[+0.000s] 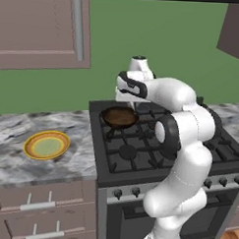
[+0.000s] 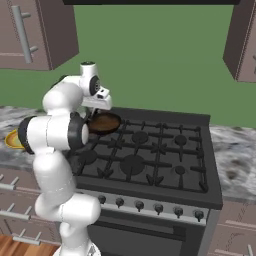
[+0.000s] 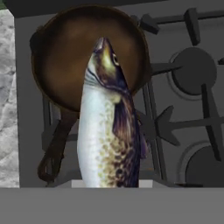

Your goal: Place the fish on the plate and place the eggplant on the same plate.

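Note:
The fish (image 3: 107, 131), silvery with a brown mottled back, hangs lengthwise close before the hand camera with its head pointing away. It is held above the dark brown pan (image 3: 87, 57) on the stove's back left burner. My gripper (image 1: 126, 100) hovers over that pan (image 1: 119, 116), shut on the fish, and its fingertips show on either side of the fish's tail end. The plate (image 1: 46, 145), orange-rimmed with a pale green centre, lies empty on the marble counter left of the stove; its edge (image 2: 11, 140) peeks out behind the arm. The eggplant is out of view.
The black gas stove (image 1: 140, 147) has raised grates and a row of knobs (image 2: 150, 206) along its front. Marble counter (image 1: 21, 161) runs on both sides. Wall cabinets (image 1: 42, 24) hang above at left and right.

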Robot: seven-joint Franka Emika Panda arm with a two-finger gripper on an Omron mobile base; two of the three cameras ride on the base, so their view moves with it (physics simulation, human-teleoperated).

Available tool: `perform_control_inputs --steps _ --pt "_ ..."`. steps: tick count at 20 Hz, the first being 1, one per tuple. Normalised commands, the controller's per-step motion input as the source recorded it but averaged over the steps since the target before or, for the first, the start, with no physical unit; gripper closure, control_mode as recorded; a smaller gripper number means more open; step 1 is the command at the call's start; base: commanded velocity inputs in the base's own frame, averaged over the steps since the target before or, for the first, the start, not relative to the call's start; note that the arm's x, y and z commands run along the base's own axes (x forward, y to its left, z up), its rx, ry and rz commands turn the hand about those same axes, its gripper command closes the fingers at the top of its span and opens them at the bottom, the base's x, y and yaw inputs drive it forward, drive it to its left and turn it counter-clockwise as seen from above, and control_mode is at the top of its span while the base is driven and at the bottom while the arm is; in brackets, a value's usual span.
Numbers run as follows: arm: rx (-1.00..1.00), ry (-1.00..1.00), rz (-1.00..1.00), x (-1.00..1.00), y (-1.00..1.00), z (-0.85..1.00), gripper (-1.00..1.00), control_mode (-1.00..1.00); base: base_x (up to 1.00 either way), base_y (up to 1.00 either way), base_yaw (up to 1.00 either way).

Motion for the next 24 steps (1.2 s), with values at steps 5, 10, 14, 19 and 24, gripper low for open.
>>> perform_control_inputs --steps 5,10,14,19,24 --pt "0.01 0.07 0.00 -1.00 -0.14 0.54 1.00 -1.00 0.00 0.00 0.00" --pt "0.06 0.19 0.00 -1.00 0.00 0.23 1.00 -1.00 0.00 0.00 0.00" --pt "-0.01 0.11 0.00 -1.00 -0.04 -0.12 1.00 -1.00 0.00 0.00 0.00" --pt "-0.06 0.13 0.00 -0.66 -0.10 -0.53 1.00 -1.00 0.00 0.00 0.00" --pt "0.00 0.02 0.00 0.00 0.03 -0.03 1.00 -1.00 0.00 0.00 0.00"
